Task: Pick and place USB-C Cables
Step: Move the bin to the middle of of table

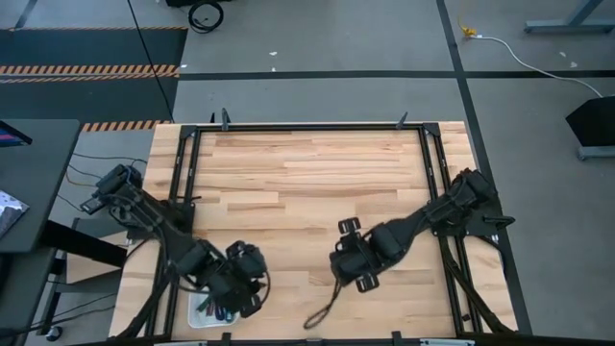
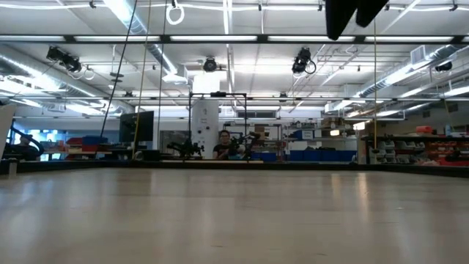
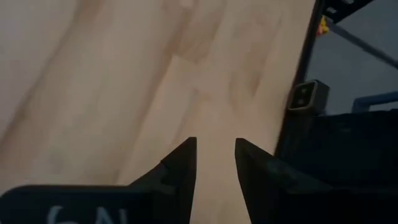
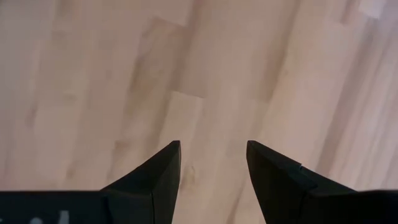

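Observation:
At the table's near left corner stands a white tray (image 1: 200, 313). Short coloured USB-C cables (image 1: 217, 313) lie in it, partly hidden under my left arm. My left gripper (image 3: 216, 143) hangs over the tray's right side (image 1: 248, 286). It is open by a narrow gap, with only bare wood between its fingers. My right gripper (image 4: 213, 144) hangs over the table's near middle (image 1: 348, 261). It is open wider, and nothing is between its fingers.
A thin dark cord (image 1: 323, 306) runs from under my right gripper toward the near edge. A black frame (image 1: 307, 127) rims the wooden table (image 1: 307, 183); its far half shows bare wood. A person stands far off in the room (image 2: 223, 143).

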`<state>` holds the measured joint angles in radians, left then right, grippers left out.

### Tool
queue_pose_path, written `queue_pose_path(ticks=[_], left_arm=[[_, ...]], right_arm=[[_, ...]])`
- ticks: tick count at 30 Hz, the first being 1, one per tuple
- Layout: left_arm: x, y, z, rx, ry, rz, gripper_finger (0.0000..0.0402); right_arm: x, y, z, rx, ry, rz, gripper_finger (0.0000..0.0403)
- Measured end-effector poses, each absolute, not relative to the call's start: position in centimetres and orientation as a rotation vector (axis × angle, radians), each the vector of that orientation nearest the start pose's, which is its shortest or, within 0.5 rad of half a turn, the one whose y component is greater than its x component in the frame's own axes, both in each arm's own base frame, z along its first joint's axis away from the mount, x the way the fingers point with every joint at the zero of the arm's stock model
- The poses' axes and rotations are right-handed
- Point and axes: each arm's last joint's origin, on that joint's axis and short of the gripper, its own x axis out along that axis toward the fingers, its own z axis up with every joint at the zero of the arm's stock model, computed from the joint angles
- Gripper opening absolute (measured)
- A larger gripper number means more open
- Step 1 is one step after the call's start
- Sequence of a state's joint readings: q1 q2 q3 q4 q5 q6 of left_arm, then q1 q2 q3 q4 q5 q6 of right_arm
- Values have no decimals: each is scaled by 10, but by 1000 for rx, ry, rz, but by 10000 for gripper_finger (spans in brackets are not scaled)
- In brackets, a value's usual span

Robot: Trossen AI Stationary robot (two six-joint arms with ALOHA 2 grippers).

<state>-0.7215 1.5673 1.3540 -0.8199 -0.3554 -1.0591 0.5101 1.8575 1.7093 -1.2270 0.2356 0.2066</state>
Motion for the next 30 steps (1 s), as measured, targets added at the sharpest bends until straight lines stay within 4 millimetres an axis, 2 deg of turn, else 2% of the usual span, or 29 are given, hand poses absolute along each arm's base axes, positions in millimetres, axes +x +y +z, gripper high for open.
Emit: queue_pose_path(ticks=[5, 11, 15, 20, 27, 30], left_arm=[[264, -184, 293, -368, 928, 151, 117], [282, -154, 293, -216, 925, 144, 117], [296, -127, 293, -142, 944, 129, 117], [313, -93, 296, -69, 905, 146, 117], [327, -55, 299, -6, 871, 89, 116], [329, -41, 299, -3, 883, 80, 98]], right_arm=[[317, 148, 310, -243, 1246, 59, 187], [295, 126, 346, -109, 1179, 11, 179], [281, 118, 360, -99, 1140, -30, 177], [271, 108, 356, -121, 1135, -75, 177], [270, 85, 329, -115, 1188, -150, 168], [270, 74, 319, -89, 1224, -178, 148]])
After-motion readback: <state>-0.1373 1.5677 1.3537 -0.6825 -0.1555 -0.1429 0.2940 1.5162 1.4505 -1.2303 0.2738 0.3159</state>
